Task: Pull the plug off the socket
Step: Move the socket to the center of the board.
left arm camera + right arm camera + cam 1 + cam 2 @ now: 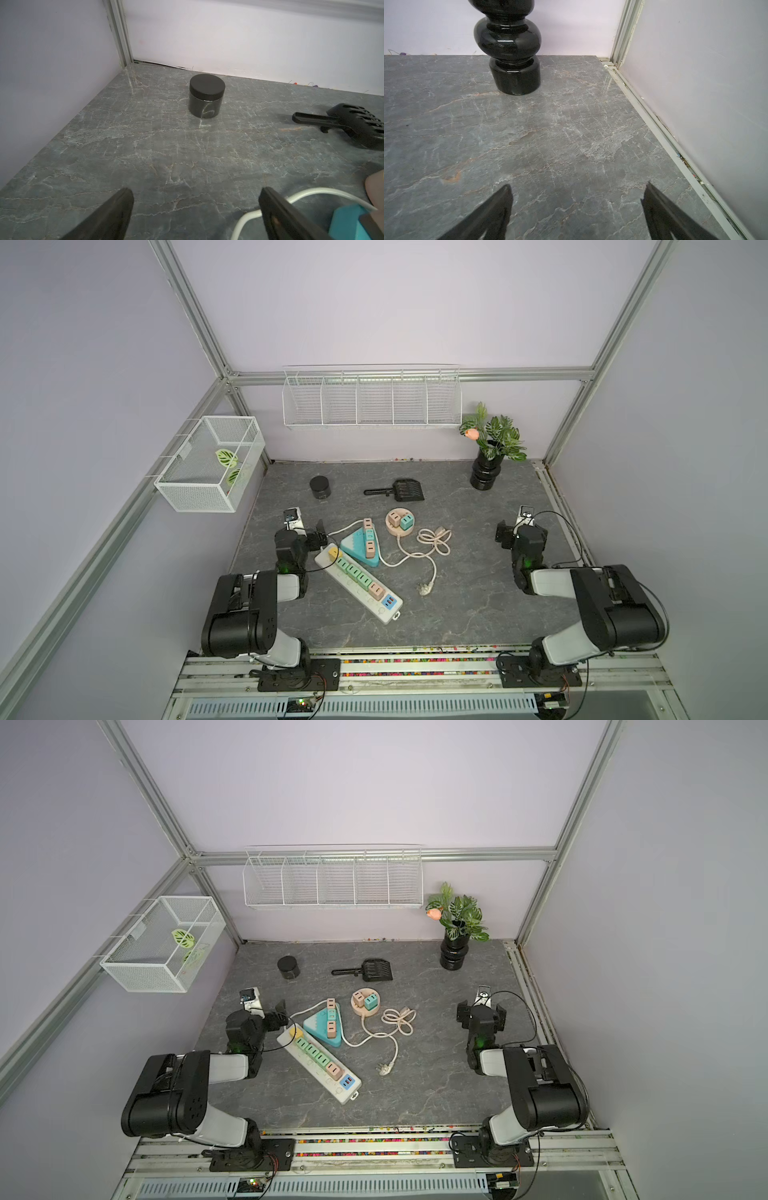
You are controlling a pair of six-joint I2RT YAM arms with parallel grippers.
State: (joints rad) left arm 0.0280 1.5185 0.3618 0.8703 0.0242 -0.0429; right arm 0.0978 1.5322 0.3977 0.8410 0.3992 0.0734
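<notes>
Left gripper (195,194) sat spread and empty beside the power strip (358,585), probably to reach its yellow plug (332,552); right gripper (577,192) was spread too, well away.

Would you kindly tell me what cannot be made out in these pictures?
- Teal socket: left wrist view, mostly cut off by the picture's edge.
- Black scoop: same view, blade cut off by the edge.
- Black vase: right wrist view, top cut off by the edge.
- White power strip: both top views, too small to show how deeply its plugs sit.
</notes>
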